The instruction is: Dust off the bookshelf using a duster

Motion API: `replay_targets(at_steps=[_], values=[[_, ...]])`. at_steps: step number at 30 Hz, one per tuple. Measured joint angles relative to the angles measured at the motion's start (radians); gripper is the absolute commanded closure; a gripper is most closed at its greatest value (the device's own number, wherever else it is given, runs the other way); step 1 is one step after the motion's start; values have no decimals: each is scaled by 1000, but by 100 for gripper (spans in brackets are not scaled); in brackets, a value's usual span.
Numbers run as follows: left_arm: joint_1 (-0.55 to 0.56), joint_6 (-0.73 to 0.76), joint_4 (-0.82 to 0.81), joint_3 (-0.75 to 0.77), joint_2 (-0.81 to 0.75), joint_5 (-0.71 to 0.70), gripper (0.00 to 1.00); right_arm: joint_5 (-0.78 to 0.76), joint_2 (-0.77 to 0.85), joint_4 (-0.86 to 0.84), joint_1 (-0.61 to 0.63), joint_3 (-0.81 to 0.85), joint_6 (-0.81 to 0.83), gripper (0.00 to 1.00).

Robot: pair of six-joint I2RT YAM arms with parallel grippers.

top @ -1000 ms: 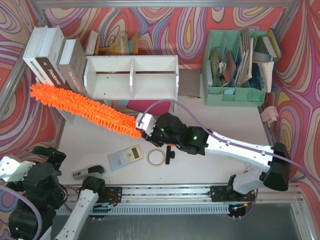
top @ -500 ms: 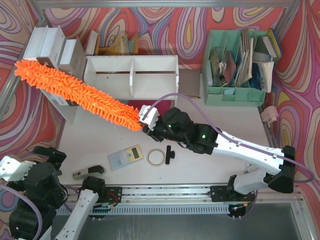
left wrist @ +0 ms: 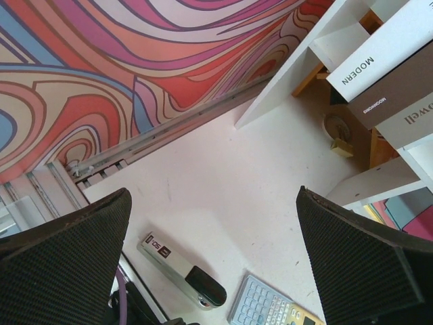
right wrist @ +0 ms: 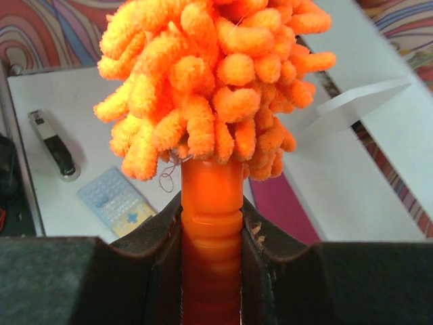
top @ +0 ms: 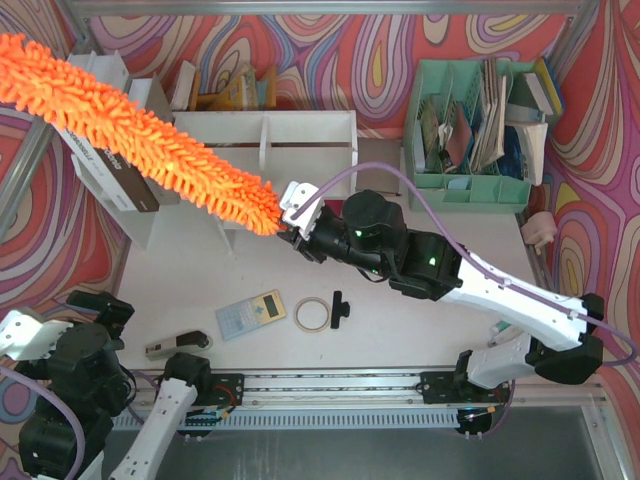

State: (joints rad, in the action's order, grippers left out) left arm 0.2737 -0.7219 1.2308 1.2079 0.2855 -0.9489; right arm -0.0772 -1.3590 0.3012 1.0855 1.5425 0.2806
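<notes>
Swung higher, the duster (top: 150, 150) slants across the bookshelf (top: 310, 125) from the right claw (right wrist: 211, 227) pinching its handle (right wrist: 211, 193).

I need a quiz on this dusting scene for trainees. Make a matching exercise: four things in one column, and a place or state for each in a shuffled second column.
Things
1. fluffy orange microfibre duster
2. mint-green slotted paper organizer
3. grey-blue pocket calculator
4. left gripper

Places or states
A. lying flat on the white table, beside a tape ring
B. jaws wide open, holding nothing
C. clamped by its handle in the right gripper
D. far right of the table, stuffed with papers

Pairs: 1-C, 2-D, 3-A, 4-B
</notes>
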Motion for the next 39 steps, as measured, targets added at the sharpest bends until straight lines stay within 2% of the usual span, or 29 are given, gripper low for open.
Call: replay_targets(at_steps=[6, 15, 39], values=[[0, 0, -3, -1, 0, 2, 1, -31, -69, 19, -7, 103, 57, 100], [0, 0, -4, -10, 0, 3, 2, -13, -200, 79, -86, 127, 99, 100], [2, 0, -7, -53, -8, 39, 1, 45, -254, 91, -246, 193, 111, 100]])
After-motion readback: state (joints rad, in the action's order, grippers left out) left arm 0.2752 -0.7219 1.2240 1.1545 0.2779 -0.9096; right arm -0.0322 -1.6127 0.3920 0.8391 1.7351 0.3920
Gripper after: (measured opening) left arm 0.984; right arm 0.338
